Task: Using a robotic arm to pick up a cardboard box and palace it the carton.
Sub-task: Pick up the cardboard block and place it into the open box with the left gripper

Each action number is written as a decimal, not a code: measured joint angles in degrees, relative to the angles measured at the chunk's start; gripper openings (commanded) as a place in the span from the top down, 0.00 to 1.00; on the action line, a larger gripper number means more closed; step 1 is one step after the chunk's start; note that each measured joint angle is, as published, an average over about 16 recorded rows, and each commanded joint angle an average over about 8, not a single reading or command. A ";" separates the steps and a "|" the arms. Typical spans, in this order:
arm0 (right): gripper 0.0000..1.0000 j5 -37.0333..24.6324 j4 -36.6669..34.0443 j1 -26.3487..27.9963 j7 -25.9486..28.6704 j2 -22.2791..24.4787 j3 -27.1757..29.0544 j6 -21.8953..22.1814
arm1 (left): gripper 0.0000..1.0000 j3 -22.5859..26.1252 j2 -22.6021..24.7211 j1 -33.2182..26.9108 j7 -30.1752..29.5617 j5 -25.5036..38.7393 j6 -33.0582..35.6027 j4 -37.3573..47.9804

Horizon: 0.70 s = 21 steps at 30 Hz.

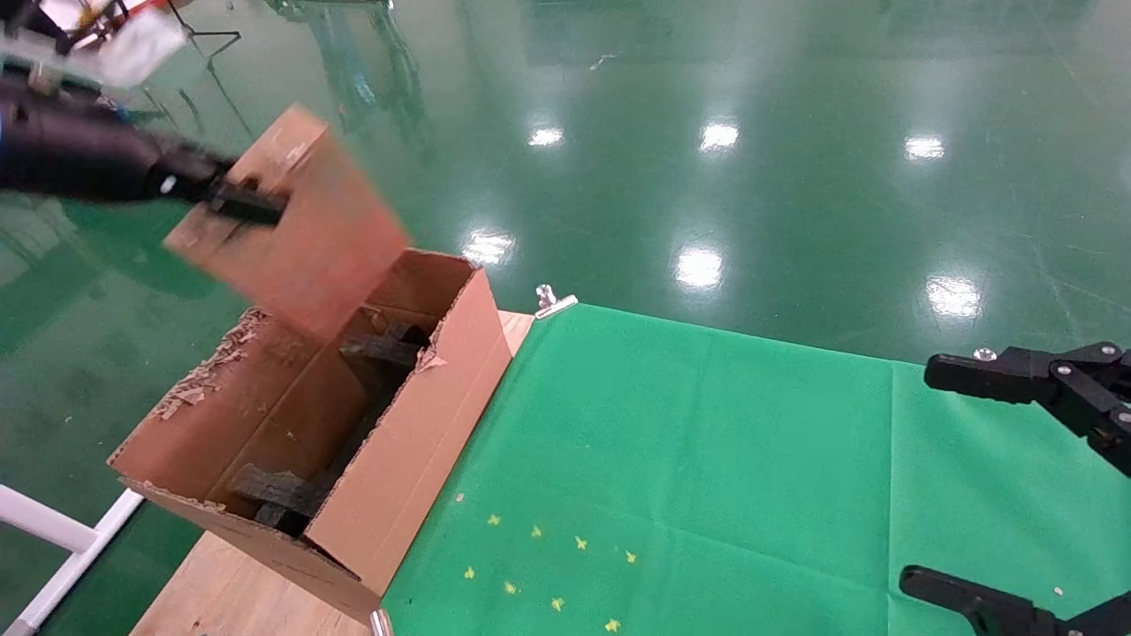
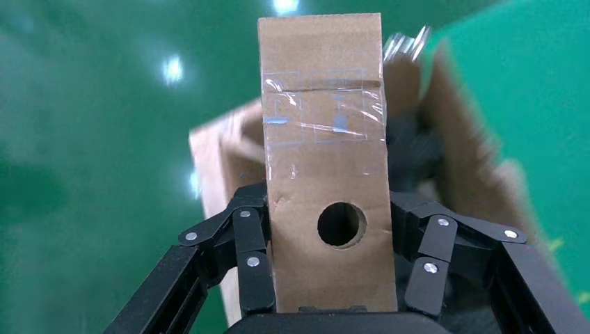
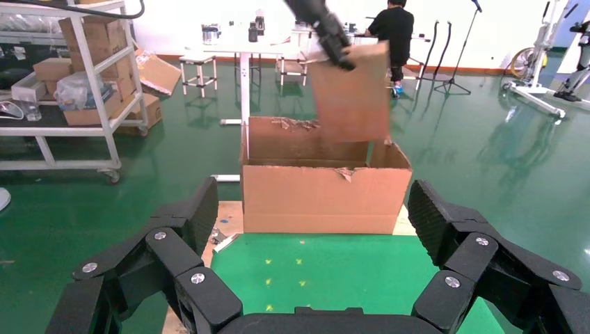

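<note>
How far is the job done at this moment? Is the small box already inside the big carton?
Done: the left gripper has the cardboard box lifted. In hand: it hangs over the carton, its lower end at the opening. Left: lowering and releasing. The right gripper waits open over the green cloth.

The carton (image 1: 389,468) stood on the left end of the table (image 1: 221,592), beside the cloth (image 1: 707,459) that covered the table to its right. The cardboard box (image 1: 300,221) hung tilted above the carton's far end, gripped between the fingers of the left hand (image 1: 234,201). The right hand (image 1: 972,477) hovered over the cloth's right side, fingers spread, well apart from the carton.
</note>
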 measured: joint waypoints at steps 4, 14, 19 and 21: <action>0.00 0.01 0.00 0.00 -0.01 0.01 -0.02 0.01 | 1.00 1.01 -0.44 1.83 3.69 2.14 -2.60 6.00; 0.00 0.04 0.00 0.01 -0.03 0.02 -0.06 0.02 | 1.00 2.32 1.42 6.31 8.18 4.36 -10.38 19.64; 0.00 0.05 0.00 0.02 -0.04 0.03 -0.07 0.03 | 1.00 2.78 2.76 7.43 9.43 5.43 -13.77 24.80; 0.00 0.05 0.00 0.02 -0.04 0.03 -0.08 0.03 | 1.00 2.92 3.30 7.72 9.88 5.79 -14.98 26.59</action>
